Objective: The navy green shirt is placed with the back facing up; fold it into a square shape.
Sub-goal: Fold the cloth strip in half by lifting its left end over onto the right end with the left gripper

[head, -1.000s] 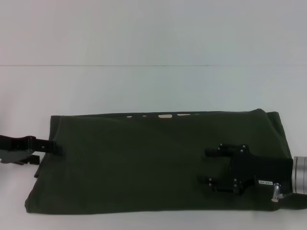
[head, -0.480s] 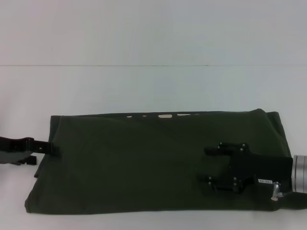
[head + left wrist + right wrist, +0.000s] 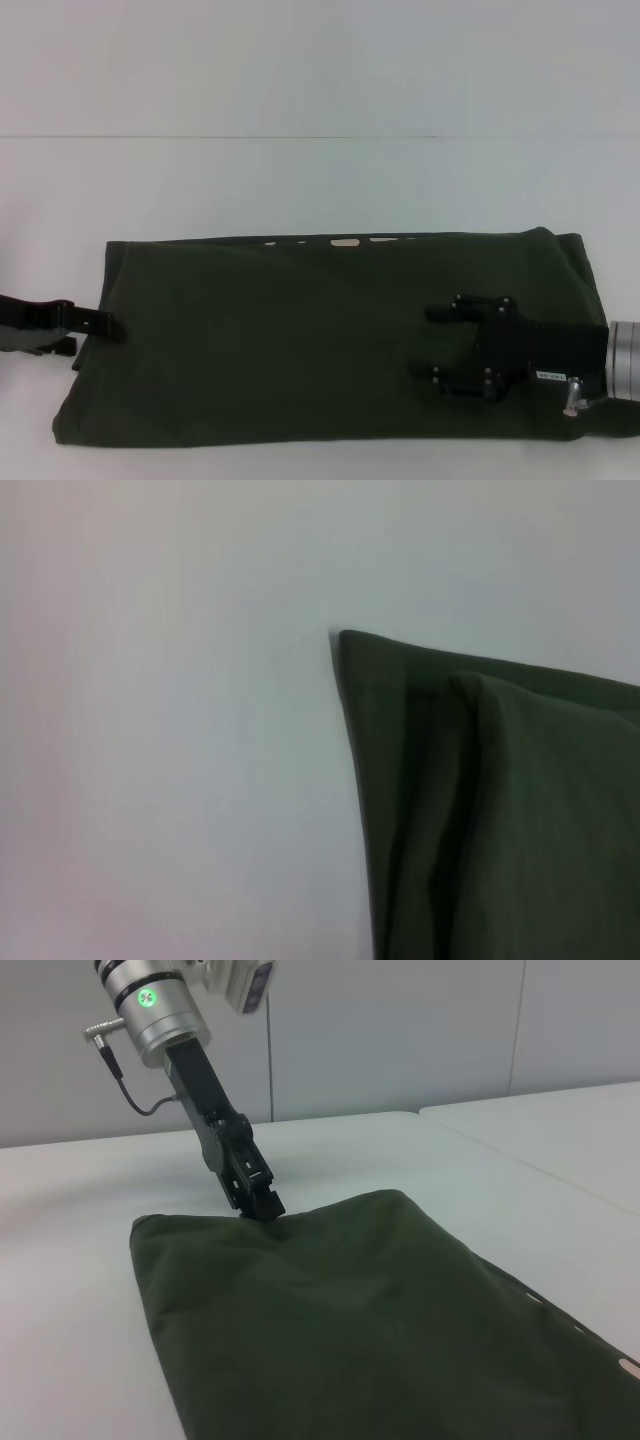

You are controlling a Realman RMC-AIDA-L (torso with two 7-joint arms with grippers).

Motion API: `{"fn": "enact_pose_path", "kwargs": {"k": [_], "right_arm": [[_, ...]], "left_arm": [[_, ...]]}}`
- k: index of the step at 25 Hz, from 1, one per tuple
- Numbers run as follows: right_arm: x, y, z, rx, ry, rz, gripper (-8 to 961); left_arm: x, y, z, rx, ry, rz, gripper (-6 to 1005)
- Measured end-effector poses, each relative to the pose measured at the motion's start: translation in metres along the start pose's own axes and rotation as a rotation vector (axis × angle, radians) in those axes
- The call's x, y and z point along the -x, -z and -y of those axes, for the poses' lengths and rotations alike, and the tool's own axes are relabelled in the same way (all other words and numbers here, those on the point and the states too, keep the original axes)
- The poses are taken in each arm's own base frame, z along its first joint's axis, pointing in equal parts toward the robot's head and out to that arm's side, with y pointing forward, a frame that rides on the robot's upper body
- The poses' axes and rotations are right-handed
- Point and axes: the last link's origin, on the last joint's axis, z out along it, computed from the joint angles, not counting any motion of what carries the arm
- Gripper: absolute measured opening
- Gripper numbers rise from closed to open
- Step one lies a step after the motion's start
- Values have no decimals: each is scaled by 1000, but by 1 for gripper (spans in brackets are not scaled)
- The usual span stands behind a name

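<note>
Dark olive fabric fills the lower half of the head view: the navy green shirt (image 3: 330,335) is laid flat on the white worktop (image 3: 320,190) as a long band running from nine o'clock to three o'clock, its sleeves and sides apparently already folded in. Over the last second the left gripper (image 3: 110,325) has been shifted a little toward six o'clock along the shirt's nine o'clock edge, where its fingers are now seen spread apart on the cloth's border; in the right wrist view the same gripper (image 3: 262,1205) is shown tipped down with its tip touching the short edge, and the fabric is not yet gripped. The right gripper (image 3: 432,342) has been kept still and is held over the shirt's three o'clock portion with its fingers (image 3: 440,312) spread apart and nothing between them. In the left wrist view only a layered corner of the shirt (image 3: 500,810) is shown against bare worktop. From this small repositioning it is judged that the short edge is about to be secured before the band is folded across toward three o'clock; a square has not yet been formed, and an uneven hold at one edge point could let the layers slide apart.
</note>
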Motion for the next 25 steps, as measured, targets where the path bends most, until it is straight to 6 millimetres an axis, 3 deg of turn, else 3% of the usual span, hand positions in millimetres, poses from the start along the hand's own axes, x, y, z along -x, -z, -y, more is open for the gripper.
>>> {"fn": "enact_pose_path", "kwargs": {"k": [25], "right_arm": [[1, -1, 0, 5, 3, -3, 748]], "left_arm": [[2, -16, -20, 49, -16, 25, 867]]}}
